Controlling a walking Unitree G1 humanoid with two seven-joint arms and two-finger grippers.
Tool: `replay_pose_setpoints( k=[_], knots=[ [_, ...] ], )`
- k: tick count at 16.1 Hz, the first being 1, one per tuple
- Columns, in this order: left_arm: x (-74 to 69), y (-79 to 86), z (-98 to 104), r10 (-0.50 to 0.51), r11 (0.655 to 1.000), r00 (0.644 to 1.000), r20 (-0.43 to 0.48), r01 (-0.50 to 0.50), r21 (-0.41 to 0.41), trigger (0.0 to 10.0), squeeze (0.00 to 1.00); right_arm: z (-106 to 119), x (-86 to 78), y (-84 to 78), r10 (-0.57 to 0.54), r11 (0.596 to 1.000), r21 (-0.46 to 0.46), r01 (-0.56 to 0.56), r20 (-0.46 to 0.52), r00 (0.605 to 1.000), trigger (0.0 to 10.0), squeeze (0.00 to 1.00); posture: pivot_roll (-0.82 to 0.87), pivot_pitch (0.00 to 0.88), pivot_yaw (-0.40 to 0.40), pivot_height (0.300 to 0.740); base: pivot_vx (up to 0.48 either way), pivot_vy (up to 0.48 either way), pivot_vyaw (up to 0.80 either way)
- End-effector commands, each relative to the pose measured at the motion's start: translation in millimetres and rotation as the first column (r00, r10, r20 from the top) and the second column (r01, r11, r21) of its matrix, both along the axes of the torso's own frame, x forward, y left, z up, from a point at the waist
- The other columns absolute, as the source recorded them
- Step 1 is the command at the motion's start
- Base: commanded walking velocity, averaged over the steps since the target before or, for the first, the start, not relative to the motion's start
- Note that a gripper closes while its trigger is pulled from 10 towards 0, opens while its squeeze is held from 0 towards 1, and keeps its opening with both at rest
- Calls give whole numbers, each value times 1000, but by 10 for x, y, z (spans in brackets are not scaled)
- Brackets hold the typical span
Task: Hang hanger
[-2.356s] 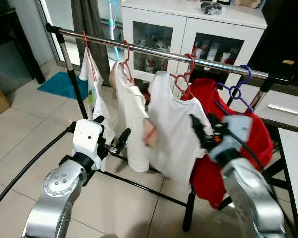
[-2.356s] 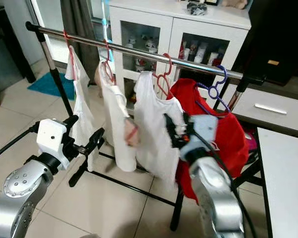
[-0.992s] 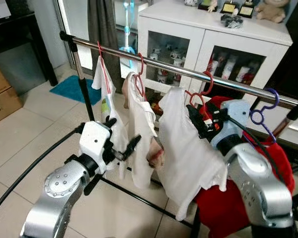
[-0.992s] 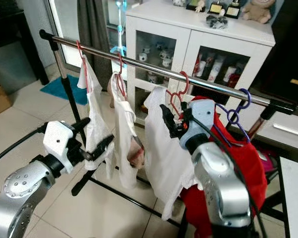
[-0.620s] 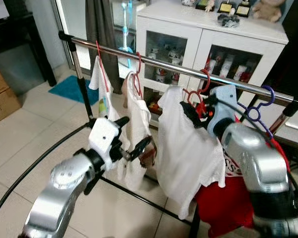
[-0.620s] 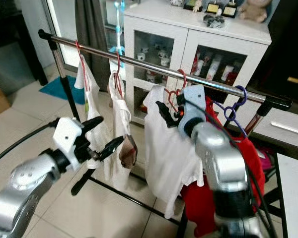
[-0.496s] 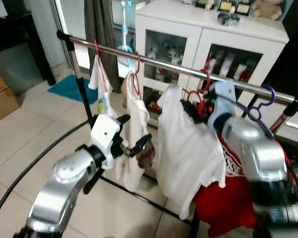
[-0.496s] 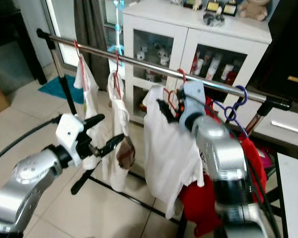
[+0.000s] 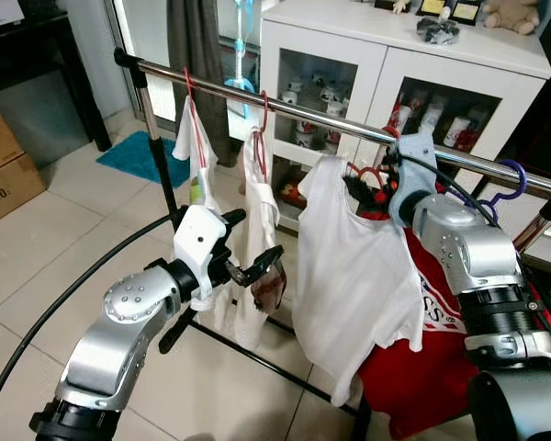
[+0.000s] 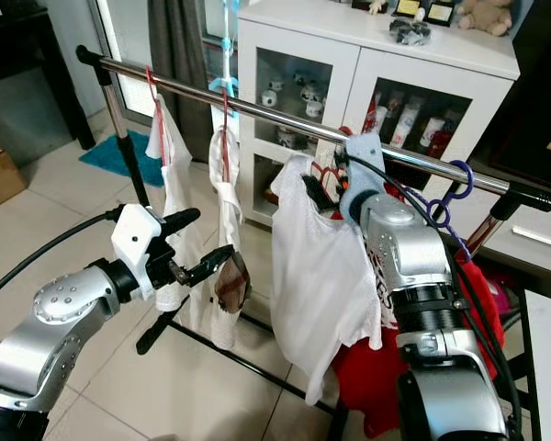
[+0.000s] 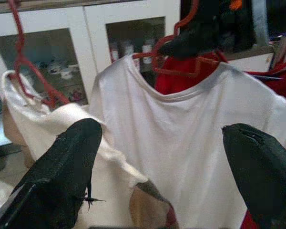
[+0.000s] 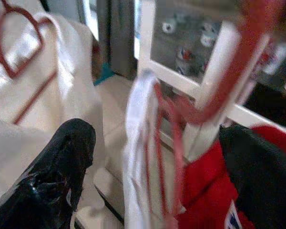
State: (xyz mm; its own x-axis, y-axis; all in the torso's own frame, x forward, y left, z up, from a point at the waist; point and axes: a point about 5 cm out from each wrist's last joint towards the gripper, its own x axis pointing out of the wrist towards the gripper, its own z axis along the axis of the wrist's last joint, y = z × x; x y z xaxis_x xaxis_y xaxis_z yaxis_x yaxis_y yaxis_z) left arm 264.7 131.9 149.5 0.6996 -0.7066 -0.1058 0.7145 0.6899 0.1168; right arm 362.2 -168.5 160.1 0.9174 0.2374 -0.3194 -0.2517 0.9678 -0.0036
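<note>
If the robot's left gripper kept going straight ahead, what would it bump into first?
Probably the big white T-shirt on the red hanger. The left gripper, fingers open, points right at it. The small white garment hangs close beside, so depth is uncertain.

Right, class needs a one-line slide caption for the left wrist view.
Open left gripper faces a white T-shirt on a red hanger.

Left arm was bent forward at mid height, left gripper (image 9: 253, 265) with fingers apart; right arm was raised higher, right gripper (image 9: 365, 191) also spread, both empty.
</note>
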Motion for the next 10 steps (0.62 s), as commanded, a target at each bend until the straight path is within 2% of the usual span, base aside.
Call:
replay_pose_setpoints(
  k=[1,7,8,9,10],
  knots=[
    [-20,-42,12,-47,999,999,2,47,1,10000,0,73,45,-95,-34,999,4,34,19,999,10000,1000,7,0,-41,740,0,0,0],
    [-121,-105,-3,-170,985,985,-30,170,-6,10000,0,-53,106,-261,-80,995,58,83,-43,996,10000,1000,1,0,-30,740,0,0,0],
    [-141,-110,-1,-196,981,980,-36,195,-9,10000,0,-99,139,-288,-87,992,81,92,-67,994,7961,969,3,0,-31,740,0,0,0],
    [-145,-112,3,-203,979,978,-37,203,-8,10000,0,-106,157,-313,-97,991,89,103,-74,993,0,0,5,0,-36,740,0,0,0],
    [-146,-110,5,-206,979,978,-37,206,-5,10000,0,-111,173,-335,-103,990,91,110,-78,992,0,0,5,0,-36,740,0,0,0]
  ],
)
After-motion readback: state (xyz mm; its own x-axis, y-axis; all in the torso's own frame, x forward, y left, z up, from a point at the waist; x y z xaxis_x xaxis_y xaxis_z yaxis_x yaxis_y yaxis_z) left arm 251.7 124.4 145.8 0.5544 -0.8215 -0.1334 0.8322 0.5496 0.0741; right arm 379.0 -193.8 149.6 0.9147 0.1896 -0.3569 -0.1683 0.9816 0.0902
